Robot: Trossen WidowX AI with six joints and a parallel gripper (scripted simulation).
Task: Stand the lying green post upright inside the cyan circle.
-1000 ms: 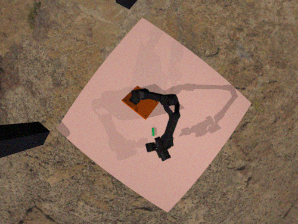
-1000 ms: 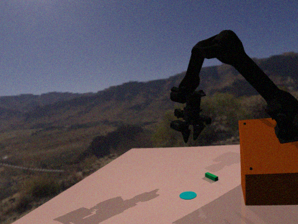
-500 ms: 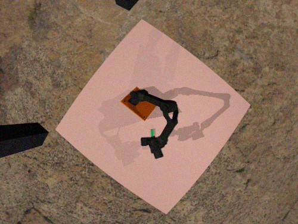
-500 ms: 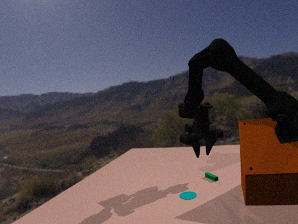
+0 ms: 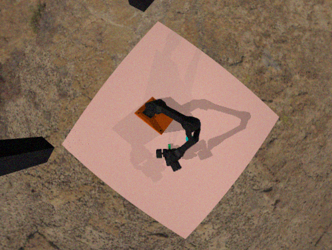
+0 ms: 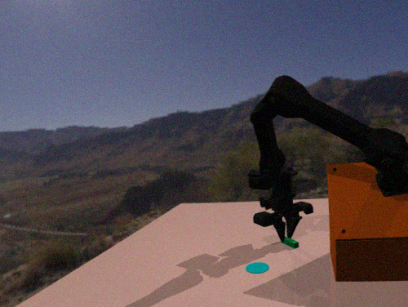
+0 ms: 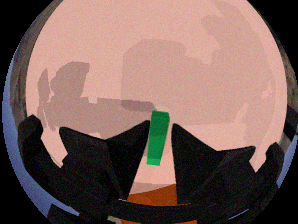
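Right now we have the black gripper [image 5: 168, 149] [image 6: 286, 239] [image 7: 161, 125] low over the pink table [image 5: 232, 153] [image 6: 155, 245] [image 7: 100, 40], its fingertips down at the green post [image 5: 169, 146] [image 6: 291, 242] [image 7: 158, 137]. We see the post lying on its side, not standing, and it is outside the cyan circle [image 5: 186, 139] [image 6: 257, 268], with bare pink surface between the two in the exterior view. Our two fingers are part-way apart, one along each long side of the post in the wrist view, and a thin strip of pink shows between the post and the finger at the right of that picture. We cannot tell whether they actually grip it. From above, we find the circle mostly hidden under the black arm [image 5: 177, 116] [image 6: 334, 120], which rises from the orange block [image 5: 164, 124] [image 6: 367, 261] [image 7: 165, 200], bends at its elbow and comes down to the post. Broad shadows fall across the pink around us, and in the exterior view the circle is flat and uncovered, nearer the camera than the post.
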